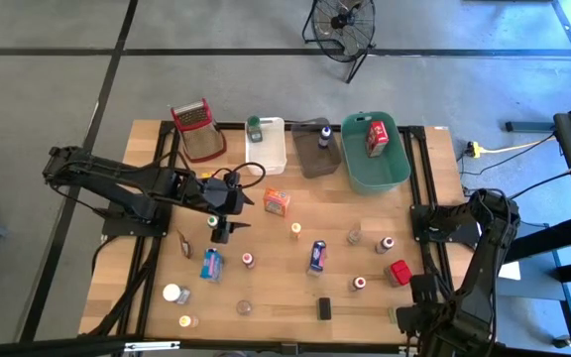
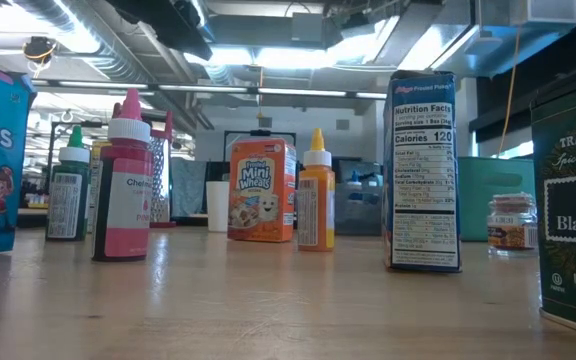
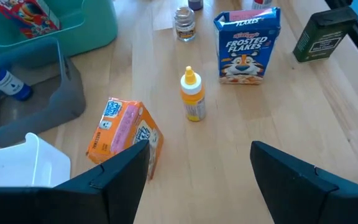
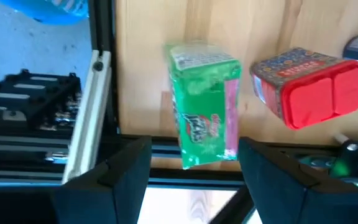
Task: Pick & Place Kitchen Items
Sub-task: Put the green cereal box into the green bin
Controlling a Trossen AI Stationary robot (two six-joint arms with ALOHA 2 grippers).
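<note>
Over desk centre | L gripper fingers apart, empty | orange box just ahead, beside one finger | R gripper apart, empty, near right corner

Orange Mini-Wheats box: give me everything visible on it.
The orange Mini-Wheats box is a small cardboard carton, orange with a pink side panel and a white-and-blue logo. It stands upright on the wooden table, near the white bin. The open left gripper hovers just short of it, not touching. Nothing else touches it.
</note>
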